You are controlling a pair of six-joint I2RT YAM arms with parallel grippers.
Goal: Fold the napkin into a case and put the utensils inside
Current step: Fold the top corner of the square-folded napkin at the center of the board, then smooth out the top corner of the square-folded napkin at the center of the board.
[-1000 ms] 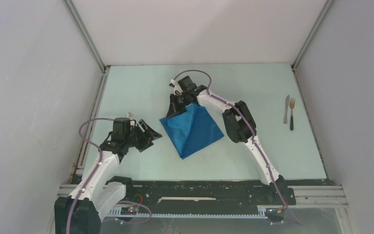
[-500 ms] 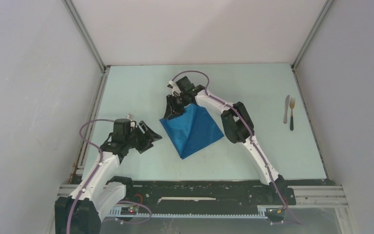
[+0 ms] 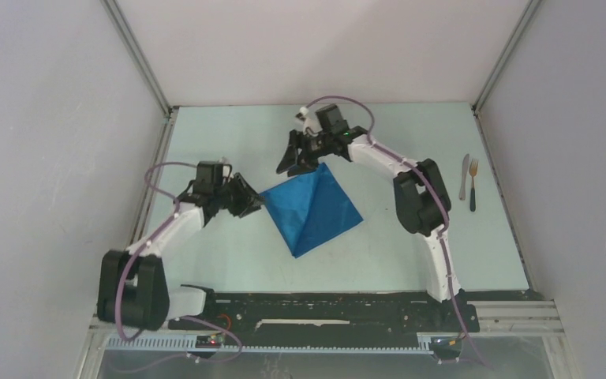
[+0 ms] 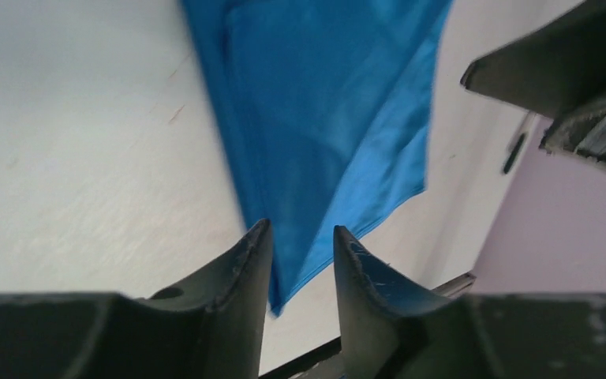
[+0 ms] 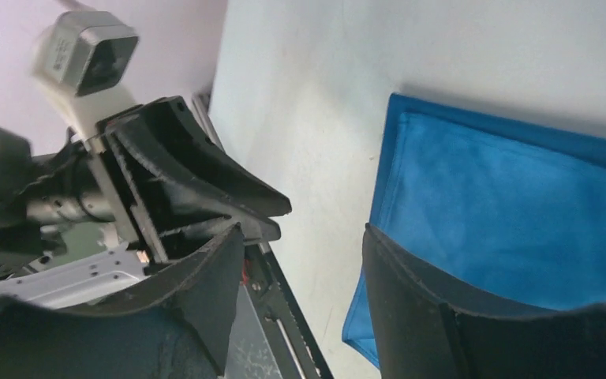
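The pale mint tabletop (image 3: 229,138) carries everything. At its middle lies the bright blue cloth napkin (image 3: 316,209), folded once into a kite-like shape with a crease down its length. It is not yet the narrow case the task wants.

The arms have both moved over the last second. The right gripper (image 3: 293,164), which was down on the napkin's far-left edge, has lifted off and drawn back toward the far side. Its jaws stand moderately wide and empty, just beyond the cloth's far corner. The left gripper (image 3: 251,201) has reached forward from the near-left and is still moving, above the table near the napkin's left corner. Its jaws are narrowed to a slim gap, with the cloth's tip showing in that gap in the left wrist view — but the tip is not pinched. This looks like the set-up for the next fold, led from the left.

The small silvery knife (image 3: 463,176) and the dark-handled fork (image 3: 473,183) lie side by side — untouched — well apart at the far right. Nothing lies between them and the napkin.
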